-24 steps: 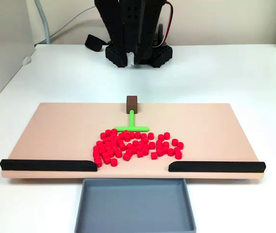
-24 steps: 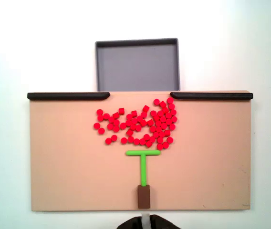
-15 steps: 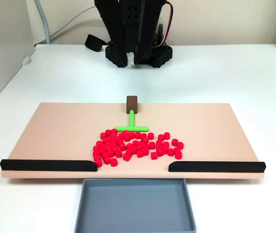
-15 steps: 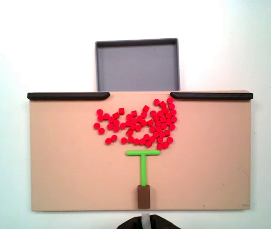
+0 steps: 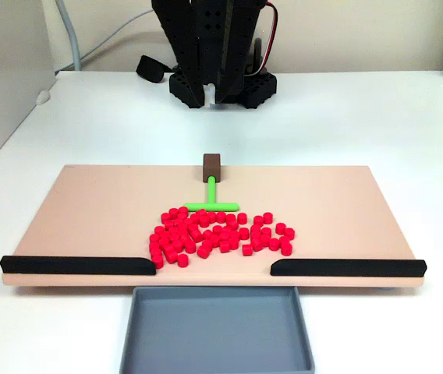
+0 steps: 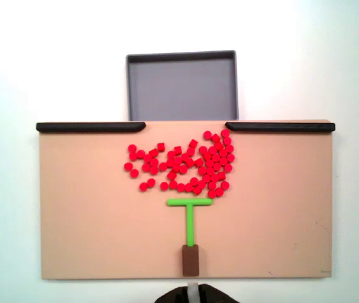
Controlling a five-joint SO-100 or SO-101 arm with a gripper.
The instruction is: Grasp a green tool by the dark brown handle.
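We see a white table (image 5: 377,125) carrying a tan board (image 5: 89,210), which in the top-down fixed view (image 6: 91,227) spans most of the width of the frame. The black arm (image 5: 206,39) stands on its base at the far side of the table in the front-facing fixed view, well apart from the board; in the top-down fixed view a dark part of it (image 6: 173,295) shows at the bottom edge, just below the board. The gripper is closed, its fingertips together in the front-facing fixed view. A grey tray (image 5: 151,343) sits against the near edge of the board in the front-facing view and against the top edge (image 6: 135,88) in the top-down view, centred on the gap between two black strips. The left strip (image 5: 73,265) and the right strip (image 5: 346,268) lie along that same board edge, shown again from above (image 6: 91,127) and (image 6: 280,127). A cluster of red pellets (image 5: 221,234) lies on the board between the strips and the green tool, also seen from above (image 6: 186,167). The green tool (image 5: 211,195) lies flat on the board, its crossbar just beside the pellets and its stem pointing toward the arm; from above (image 6: 190,221) the crossbar lies nearest the pellets. The dark brown handle (image 5: 212,164) caps the stem end at the board edge nearest the arm, seen from above (image 6: 191,261) just inside the bottom edge, and nothing touches it.
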